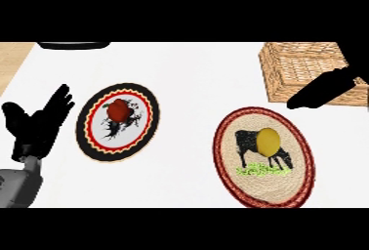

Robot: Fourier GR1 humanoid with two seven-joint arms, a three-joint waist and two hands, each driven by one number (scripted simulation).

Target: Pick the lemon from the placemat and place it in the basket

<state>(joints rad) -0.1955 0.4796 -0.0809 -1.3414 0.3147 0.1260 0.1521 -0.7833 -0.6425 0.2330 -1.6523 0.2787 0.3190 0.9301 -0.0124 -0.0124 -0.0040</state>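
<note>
while the lemon lies in the middle of the cow-printed placemat, untouched, the right hand hangs over the near corner of the wicker basket, fingers stretched straight and close together, pointing towards the mat but well apart from the fruit. the left hand rests at the left edge, fingers up and spread. a red item sits on another placemat.

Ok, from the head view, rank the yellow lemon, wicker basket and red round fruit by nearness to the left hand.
1. Red round fruit, on the left placemat.
2. Yellow lemon, on the right placemat.
3. Wicker basket, top right.
</note>
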